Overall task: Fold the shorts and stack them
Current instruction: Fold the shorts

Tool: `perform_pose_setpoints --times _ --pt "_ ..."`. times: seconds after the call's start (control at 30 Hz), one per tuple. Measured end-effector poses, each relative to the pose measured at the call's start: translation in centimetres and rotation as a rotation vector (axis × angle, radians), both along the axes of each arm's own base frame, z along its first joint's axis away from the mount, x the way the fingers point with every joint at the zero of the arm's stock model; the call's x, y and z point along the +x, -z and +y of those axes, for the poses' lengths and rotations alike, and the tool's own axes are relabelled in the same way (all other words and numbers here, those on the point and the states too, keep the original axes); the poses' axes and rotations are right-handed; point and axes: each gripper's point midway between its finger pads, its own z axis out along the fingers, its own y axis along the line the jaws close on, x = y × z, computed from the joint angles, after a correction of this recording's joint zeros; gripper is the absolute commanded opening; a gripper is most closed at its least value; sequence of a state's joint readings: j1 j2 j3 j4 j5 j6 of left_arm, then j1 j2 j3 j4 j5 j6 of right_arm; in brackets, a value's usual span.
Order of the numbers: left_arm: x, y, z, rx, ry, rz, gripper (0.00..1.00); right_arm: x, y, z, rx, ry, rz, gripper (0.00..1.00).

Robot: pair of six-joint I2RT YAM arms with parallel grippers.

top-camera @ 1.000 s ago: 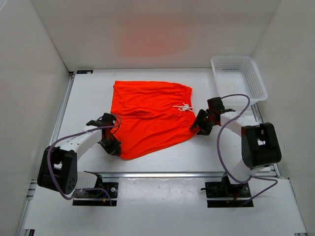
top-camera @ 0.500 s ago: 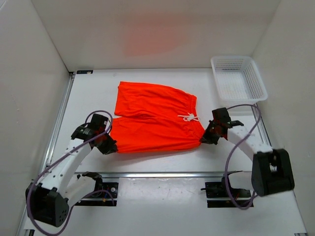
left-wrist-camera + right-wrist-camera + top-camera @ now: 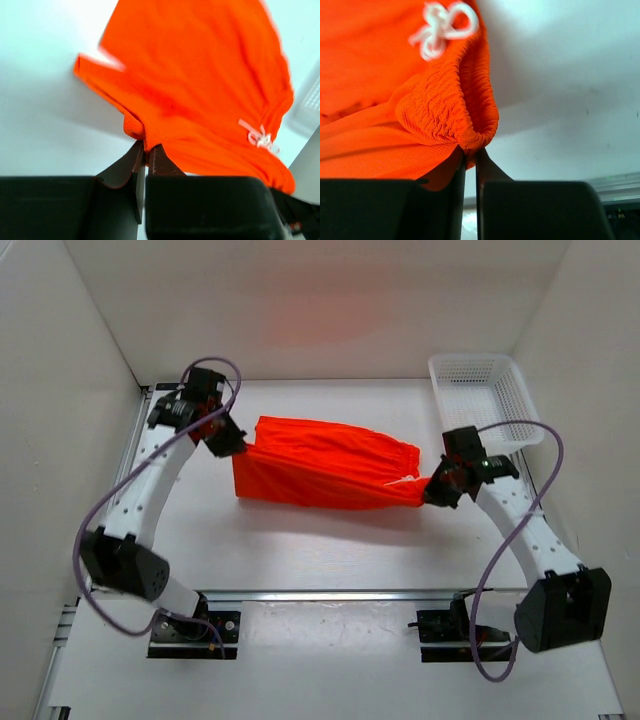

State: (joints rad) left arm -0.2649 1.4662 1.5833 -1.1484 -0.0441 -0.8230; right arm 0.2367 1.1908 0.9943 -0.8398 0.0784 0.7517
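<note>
While clamped almost flat on thin cloth, dark fingers of the left gripper (image 3: 228, 443) pinching one corner of the shorts (image 3: 325, 465) at the far left of the white table (image 3: 300, 540). Right gripper (image 3: 437, 490) closed likewise, on the puckered waistband edge, just below the knotted white drawstring (image 3: 442, 25). Strung between the two as one long sagging band over the table's middle, shadow beneath. Lower edge touching the tabletop or hanging just clear: cannot tell. Beyond the right arm, a white mesh basket (image 3: 440, 390) in the far right corner, near the waistband end but apart from it. Purple cables (image 3: 105, 510) looping beside both arms. Orange glow on the plain back wall (image 3: 300, 325). Left wrist view blurred; layers in the fold not countable. Soft, finely knit, bright orange-red fabric, gathered into tight ridges at the waist.
</note>
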Motion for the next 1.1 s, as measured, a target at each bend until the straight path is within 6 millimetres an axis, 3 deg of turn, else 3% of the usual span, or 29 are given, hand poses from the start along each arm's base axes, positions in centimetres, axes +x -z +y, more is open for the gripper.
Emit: perform_pose_setpoints --times 0.13,0.23,0.3,0.33,0.37,0.4,0.43,0.47,0.53,0.6,0.7,0.77,0.93,1.03,1.1 --pt "6.8 -0.3 0.1 0.023 0.002 -0.020 0.11 5.0 -2.0 0.2 -0.045 0.010 -0.033 0.00" --pt "11.8 0.4 0.4 0.025 0.002 -0.028 0.11 10.0 -2.6 0.5 -0.073 0.014 -0.043 0.00" --pt "15.2 1.1 0.6 0.016 0.005 -0.035 0.11 13.7 -2.7 0.8 -0.084 0.016 -0.058 0.06" --pt "17.3 1.5 0.7 0.008 0.007 -0.054 0.14 15.4 -2.4 1.0 -0.086 0.017 -0.058 0.17" --pt "19.2 2.0 0.8 -0.002 0.012 -0.068 0.32 17.6 -2.4 1.2 -0.086 0.018 -0.062 0.51" --pt "21.4 2.8 0.8 -0.013 0.023 -0.089 0.74 19.8 -2.2 1.4 -0.080 0.023 -0.080 0.66" --pt "23.4 3.5 0.9 -0.027 0.032 -0.117 0.92 21.8 -2.0 1.5 -0.081 0.025 -0.090 0.75" --pt "24.8 4.5 1.0 -0.042 0.038 -0.131 1.00 23.4 -1.9 1.6 -0.078 0.027 -0.101 0.83" --pt "26.1 7.1 1.4 -0.071 0.043 -0.110 1.00 26.3 -1.7 1.5 -0.074 0.028 -0.136 0.83" --pt "25.7 9.8 2.1 -0.071 0.046 -0.051 1.00 26.9 -1.6 1.2 -0.079 0.024 -0.142 0.83" --pt "23.5 12.0 3.1 -0.037 0.063 0.034 1.00 25.7 -1.7 0.9 -0.095 0.009 -0.135 0.83" --pt "21.2 12.3 3.2 -0.015 0.088 0.079 1.00 23.6 -1.3 0.9 -0.105 -0.007 -0.124 0.82" --pt "13.3 10.6 2.6 0.018 0.164 0.135 0.97 15.4 2.1 0.7 -0.104 -0.053 0.006 0.82" --pt "9.2 10.3 1.2 -0.002 0.216 0.161 1.00 12.2 4.1 0.5 -0.095 -0.067 0.070 0.82" --pt "7.2 11.6 0.3 -0.020 0.242 0.198 1.00 11.0 5.0 0.3 -0.094 -0.071 0.097 0.82"
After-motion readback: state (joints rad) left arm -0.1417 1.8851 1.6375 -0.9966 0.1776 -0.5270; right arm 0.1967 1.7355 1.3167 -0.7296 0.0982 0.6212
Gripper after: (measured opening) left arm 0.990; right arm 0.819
